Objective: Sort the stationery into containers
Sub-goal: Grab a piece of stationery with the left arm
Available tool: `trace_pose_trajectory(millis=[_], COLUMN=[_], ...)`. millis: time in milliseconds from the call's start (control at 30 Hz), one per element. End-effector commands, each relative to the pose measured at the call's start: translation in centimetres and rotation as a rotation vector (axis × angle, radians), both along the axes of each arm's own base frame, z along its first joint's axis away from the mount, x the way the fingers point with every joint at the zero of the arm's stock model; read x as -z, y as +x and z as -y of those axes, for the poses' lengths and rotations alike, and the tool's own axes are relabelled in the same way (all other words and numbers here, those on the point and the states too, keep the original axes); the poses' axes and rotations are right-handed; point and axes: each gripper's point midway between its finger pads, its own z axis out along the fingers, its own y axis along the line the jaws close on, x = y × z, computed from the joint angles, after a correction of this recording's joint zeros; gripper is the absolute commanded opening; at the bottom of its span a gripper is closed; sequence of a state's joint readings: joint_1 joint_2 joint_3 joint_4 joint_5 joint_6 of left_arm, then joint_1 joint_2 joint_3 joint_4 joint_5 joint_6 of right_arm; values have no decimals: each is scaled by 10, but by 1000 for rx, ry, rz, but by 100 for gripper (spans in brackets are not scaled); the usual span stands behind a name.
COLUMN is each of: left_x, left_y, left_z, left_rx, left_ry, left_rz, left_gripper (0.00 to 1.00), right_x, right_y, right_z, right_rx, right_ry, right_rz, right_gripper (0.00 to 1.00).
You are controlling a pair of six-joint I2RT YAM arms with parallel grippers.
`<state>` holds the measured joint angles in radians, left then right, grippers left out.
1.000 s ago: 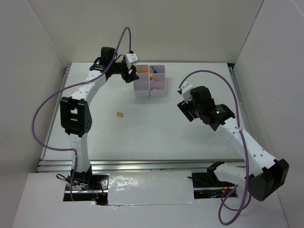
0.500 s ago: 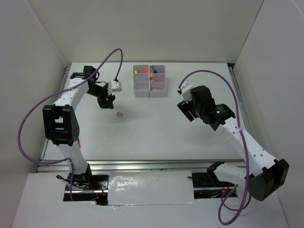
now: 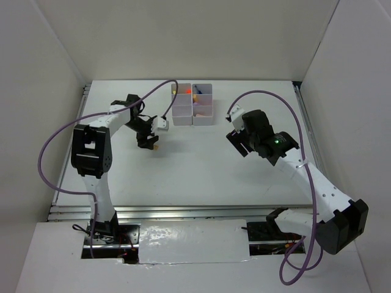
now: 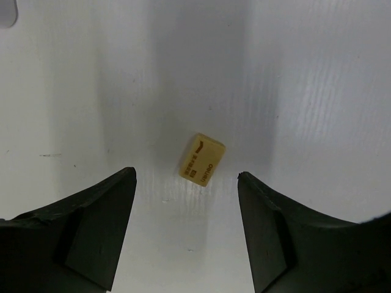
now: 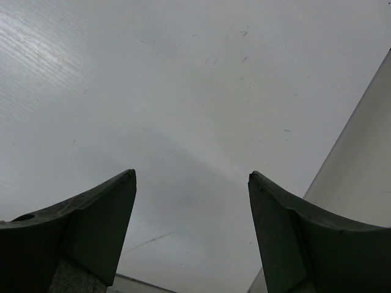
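A tan eraser cube lies flat on the white table, printed side up. My left gripper hovers right over it, open, with the eraser just ahead of the gap between the two fingertips and touching neither. From above, the left gripper covers most of the eraser. The containers, joined white square bins, stand at the back centre with orange, pink and blue stationery inside. My right gripper hangs open to the right of the bins; its wrist view shows only bare table between the fingers.
White walls close in the table at the back and both sides; one wall edge shows at the right of the right wrist view. Purple cables loop above both arms. A metal rail runs along the near edge.
The left arm left the bins, swung out to the left, then came back in over the eraser. The right arm barely shifted.
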<state>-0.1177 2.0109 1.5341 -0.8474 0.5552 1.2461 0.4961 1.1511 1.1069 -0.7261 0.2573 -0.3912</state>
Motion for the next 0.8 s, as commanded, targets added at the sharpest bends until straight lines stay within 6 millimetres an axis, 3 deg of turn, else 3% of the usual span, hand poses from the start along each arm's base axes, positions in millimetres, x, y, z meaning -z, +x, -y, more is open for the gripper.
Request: trace_pose_trajectory(millis=[0, 200, 400, 500, 567, 600, 667, 733, 767], left_x=[-1, 12, 26, 33, 33, 33, 31, 25, 23], left_y=[13, 9, -8, -14, -16, -16, -16, -19, -22], left_z=[10, 10, 8, 7, 7, 9, 12, 28, 46], left_rx=[90, 145, 181, 192, 186, 186, 175, 189, 191], left_ry=[-25, -12, 12, 30, 37, 37, 46, 64, 79], left_rz=[62, 47, -8, -20, -24, -23, -20, 1, 15], left_gripper=[79, 69, 59, 50, 39, 32, 27, 20, 17], right_x=[-7, -6, -7, -8, -8, -8, -7, -5, -5], right_y=[1, 2, 2, 2, 2, 2, 1, 0, 1], right_z=[-3, -4, -4, -4, -4, -3, -3, -3, -3], right_rx=[-13, -17, -17, -14, -15, -15, -16, -18, -16], right_ry=[4, 2, 1, 3, 2, 1, 1, 0, 1], right_rz=[10, 14, 16, 20, 20, 21, 21, 16, 19], right_gripper=[81, 81, 81, 81, 81, 81, 81, 81, 81])
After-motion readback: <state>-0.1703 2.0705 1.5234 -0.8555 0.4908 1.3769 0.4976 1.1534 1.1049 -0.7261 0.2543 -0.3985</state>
